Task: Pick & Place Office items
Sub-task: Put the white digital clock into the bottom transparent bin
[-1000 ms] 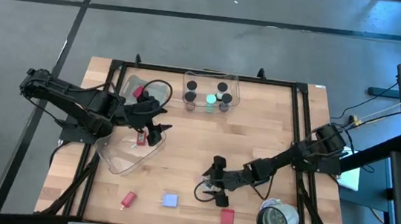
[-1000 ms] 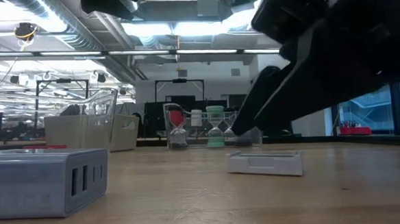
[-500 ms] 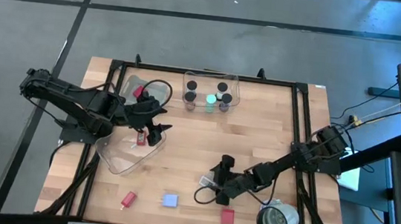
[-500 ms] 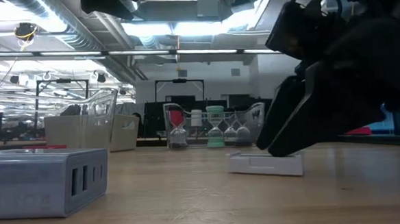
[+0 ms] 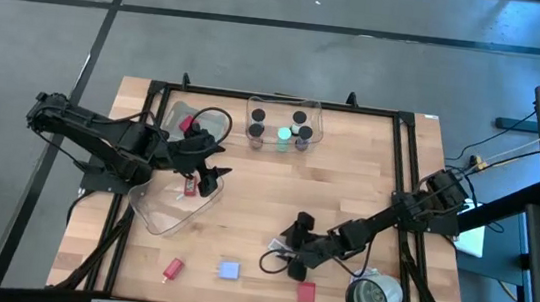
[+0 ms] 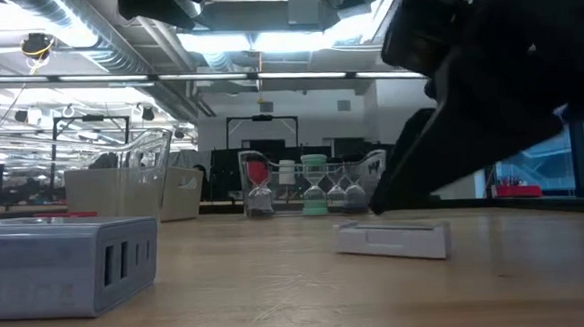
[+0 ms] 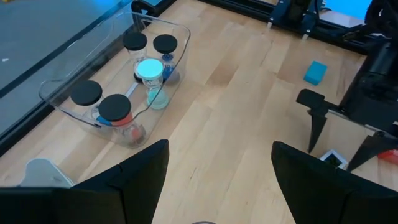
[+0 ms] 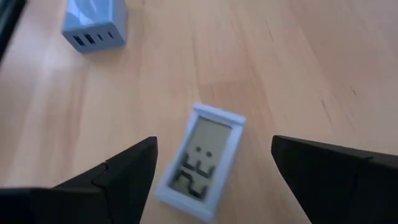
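Right tool [image 5: 285, 254], fingers spread wide, hangs low over the front-centre of the worktop [image 5: 348, 169], straddling a small white digital clock [image 8: 199, 162] that lies flat with its display up (untouched by either finger in the right wrist view). A pale blue multi-port charger block [image 8: 94, 25] sits near the clock, toward the worktop's front edge; a red block [image 5: 305, 293] lies just beside the right tool, and a second red piece [image 5: 173, 268] lies farther left along the same edge. Left tool [image 5: 209, 177], fingers parted and gripping nothing, hovers over a clear bin [image 5: 158, 210] at the left side. A second clear bin [image 7: 65, 106] at the back edge holds small sand timers [image 7: 149, 74] with black and cyan caps. A large grey-white roll [image 5: 373, 298] rests at the front right corner.
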Tool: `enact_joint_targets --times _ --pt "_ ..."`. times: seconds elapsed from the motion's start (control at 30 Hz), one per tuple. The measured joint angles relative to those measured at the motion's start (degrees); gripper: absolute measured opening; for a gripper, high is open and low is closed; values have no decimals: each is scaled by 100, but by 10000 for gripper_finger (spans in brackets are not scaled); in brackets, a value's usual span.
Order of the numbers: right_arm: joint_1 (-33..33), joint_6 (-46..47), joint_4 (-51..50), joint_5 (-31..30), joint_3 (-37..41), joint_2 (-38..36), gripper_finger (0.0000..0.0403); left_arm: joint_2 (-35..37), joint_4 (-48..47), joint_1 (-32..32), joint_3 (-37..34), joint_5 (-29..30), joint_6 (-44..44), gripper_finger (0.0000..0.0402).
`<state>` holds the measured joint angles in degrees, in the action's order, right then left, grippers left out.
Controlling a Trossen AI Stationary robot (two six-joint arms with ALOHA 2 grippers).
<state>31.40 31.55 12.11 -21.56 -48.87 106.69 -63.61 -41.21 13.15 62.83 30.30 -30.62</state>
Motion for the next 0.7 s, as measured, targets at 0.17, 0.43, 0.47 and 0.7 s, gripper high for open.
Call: enact_joint_targets --times 0.17,0.43,0.47,0.7 --pt "0 145 -63 17 -64 -2 320 0 1 0 0 2 -13 281" --pt "87 380 57 56 -64 325 320 0 -28 0 -2 4 -13 281" --pt "98 375 125 54 -66 354 320 0 -28 0 -2 4 -13 281" --pt "112 -803 29 -132 -75 409 313 0 -61 0 -2 7 -13 281"
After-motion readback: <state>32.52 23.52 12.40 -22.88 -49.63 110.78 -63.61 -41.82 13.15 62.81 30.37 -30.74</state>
